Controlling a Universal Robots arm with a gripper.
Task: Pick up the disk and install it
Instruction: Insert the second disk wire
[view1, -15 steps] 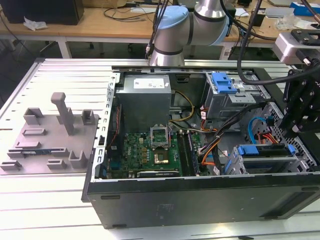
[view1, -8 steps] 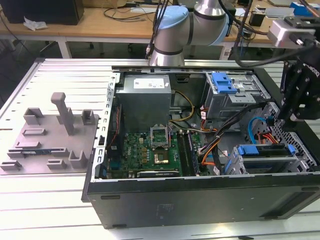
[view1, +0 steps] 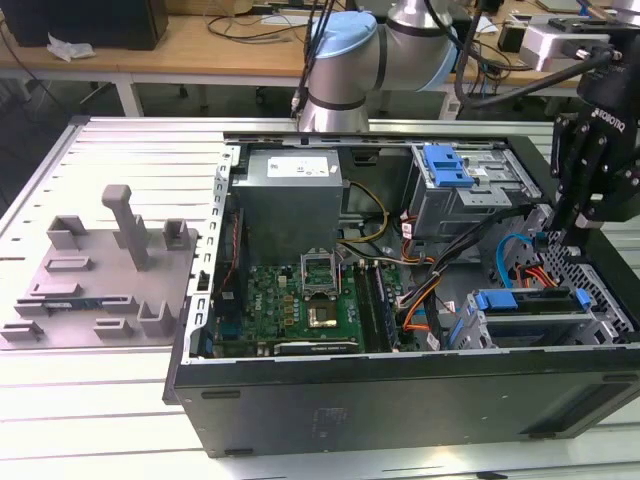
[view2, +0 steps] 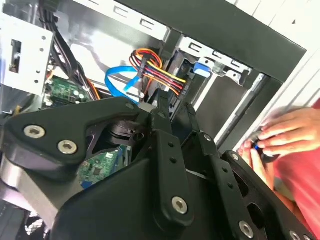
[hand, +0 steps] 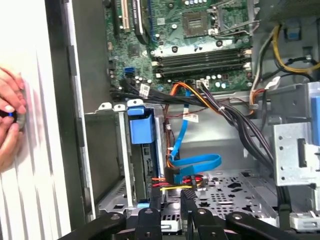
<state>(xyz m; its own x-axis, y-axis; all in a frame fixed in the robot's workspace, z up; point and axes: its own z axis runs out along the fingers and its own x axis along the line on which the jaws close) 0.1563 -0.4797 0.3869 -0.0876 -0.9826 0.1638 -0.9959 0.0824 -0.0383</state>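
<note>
The disk (view1: 527, 303) sits in the drive cage at the front corner of the open computer case (view1: 400, 400), on the exterior view's right; its blue handle points up. In the first wrist view the disk (hand: 140, 127) stands on edge in its slot, with the blue handle on top. My gripper (view1: 562, 238) hovers just behind the cage, apart from the disk. Its two black fingers (hand: 152, 207) stand a little apart with nothing between them. In the second wrist view the fingers (view2: 162, 112) point toward the cage and its blue handle (view2: 201, 68).
A person's hands (hand: 9, 117) rest outside the case wall, also seen as hands (view2: 282, 137). Blue, orange and black cables (hand: 192, 165) run beside the cage. A grey upper cage carries a blue latch (view1: 447, 166). A grey fixture plate (view1: 100, 275) lies on the exterior view's left.
</note>
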